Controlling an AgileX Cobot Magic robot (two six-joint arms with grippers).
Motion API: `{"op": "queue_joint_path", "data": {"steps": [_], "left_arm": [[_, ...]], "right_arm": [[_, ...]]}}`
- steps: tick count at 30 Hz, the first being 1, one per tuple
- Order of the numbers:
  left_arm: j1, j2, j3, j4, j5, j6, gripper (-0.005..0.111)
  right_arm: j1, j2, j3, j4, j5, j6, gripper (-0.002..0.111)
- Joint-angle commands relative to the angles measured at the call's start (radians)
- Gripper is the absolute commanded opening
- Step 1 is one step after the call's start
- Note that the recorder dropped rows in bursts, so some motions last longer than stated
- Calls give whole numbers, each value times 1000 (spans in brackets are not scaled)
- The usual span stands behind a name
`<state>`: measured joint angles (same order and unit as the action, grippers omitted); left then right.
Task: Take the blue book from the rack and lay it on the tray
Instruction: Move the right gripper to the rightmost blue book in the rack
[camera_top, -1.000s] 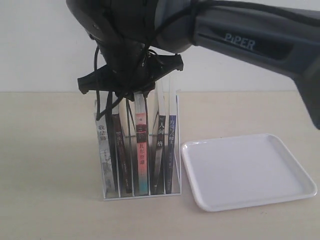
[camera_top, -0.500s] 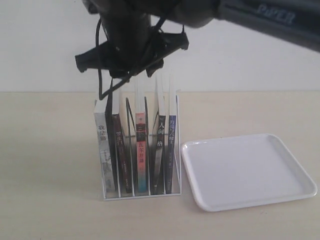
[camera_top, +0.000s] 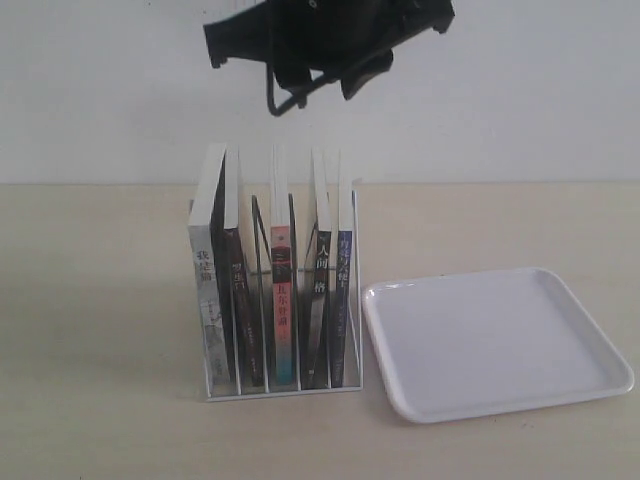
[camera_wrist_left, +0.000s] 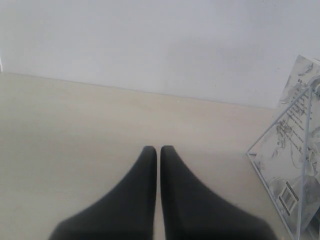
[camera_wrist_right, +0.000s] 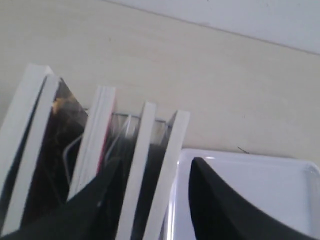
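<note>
Progress check: basically nothing's done. The blue book (camera_top: 344, 300) hasn't left the rack (camera_top: 285, 393). It's standing upright in the end slot, the one nearest the tray (camera_top: 500, 340), navy spine facing the front edge of the bench (camera_top: 100, 350).

My right pincer (camera_wrist_right: 157, 170) hangs high above the rack with its fingers spread and nothing between them. From its wrist view I'm looking down on the tops of the books, with a corner of the tray just past them. My left pincer (camera_wrist_left: 159, 150) is pressed together, holding nothing, low over bare bench off to the rack's far side, away from the tray.

What's in what:
- The rack holds five books, all upright. There's a white-spined one (camera_top: 205, 300) at the far end, a dark one (camera_top: 238, 300) next to it, the pink-to-teal one (camera_top: 283, 300) in the middle, then the black-spined one (camera_top: 318, 300), then the blue one.
- The tray has nothing on it. It sits flat just beside the rack, nearly touching its base.

So the whole job is left, I reckon: come down over that end slot, pinch the blue one by its top edge, lift it clear of the wires, then swing over and lay it flat.
</note>
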<state>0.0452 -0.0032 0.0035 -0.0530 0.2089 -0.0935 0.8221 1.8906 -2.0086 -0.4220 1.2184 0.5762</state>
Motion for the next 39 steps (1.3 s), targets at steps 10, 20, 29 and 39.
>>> {"op": "queue_joint_path", "data": {"steps": [10,20,29,39], "left_arm": [[3,3,-4,-10,-9,-10,4],[3,3,-4,-10,-9,-10,4],[3,3,-4,-10,-9,-10,4],[3,3,-4,-10,-9,-10,4]], "right_arm": [[-46,-5,115,25,-45,0,40],[-69,8,185,60,-124,26,40],[-78,26,185,55,-138,17,40],[-103,29,185,74,-115,-6,40]]}}
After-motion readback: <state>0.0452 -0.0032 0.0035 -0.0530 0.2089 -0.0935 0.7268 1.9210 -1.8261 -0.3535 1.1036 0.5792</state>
